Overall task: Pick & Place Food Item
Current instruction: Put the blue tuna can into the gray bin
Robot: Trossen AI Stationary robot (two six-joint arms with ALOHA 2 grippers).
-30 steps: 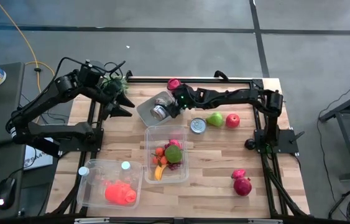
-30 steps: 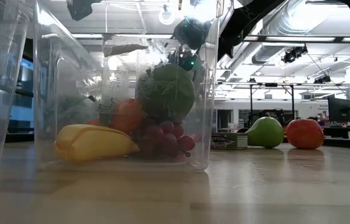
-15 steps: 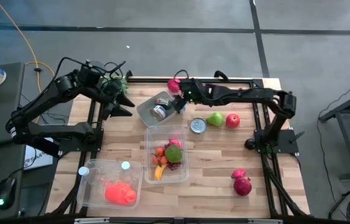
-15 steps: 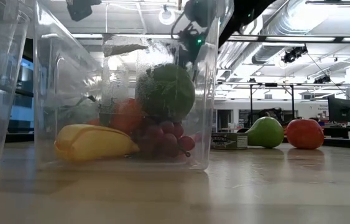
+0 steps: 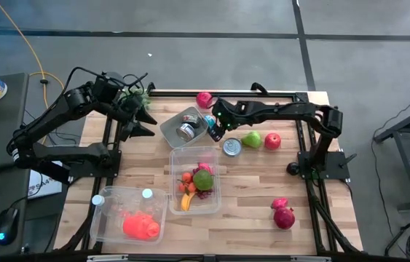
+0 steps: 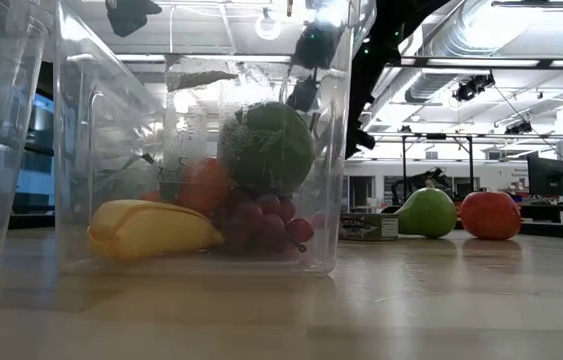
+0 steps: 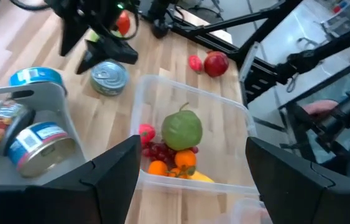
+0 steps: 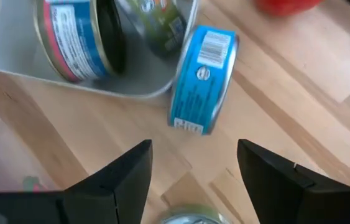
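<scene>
Blue can on its edge beside the grey tray

The blue can [image 8: 201, 79] leans against the grey tray [image 8: 19, 62] on the desk [image 5: 255, 185]. The right pincer [image 8: 190, 180] hangs just off it, spread and empty. The left pincer [image 7: 193, 180] hovers spread at the desk's far left edge.

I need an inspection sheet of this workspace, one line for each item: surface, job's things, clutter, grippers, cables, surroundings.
Surface: wooden table, in a black frame.
Job's things: grey tray holding cans; blue can on its side leaning against the tray's edge; silver can; green pear beside red apple; clear bin with fruit; second clear bin with a red item; two red fruits near the front right.
Clutter: nothing seen.
Grippers: right gripper open above the blue can; left gripper open, waiting by the table's left edge.
Cables: yellow cable on the floor.
Surroundings: grey floor; side table at left.
</scene>
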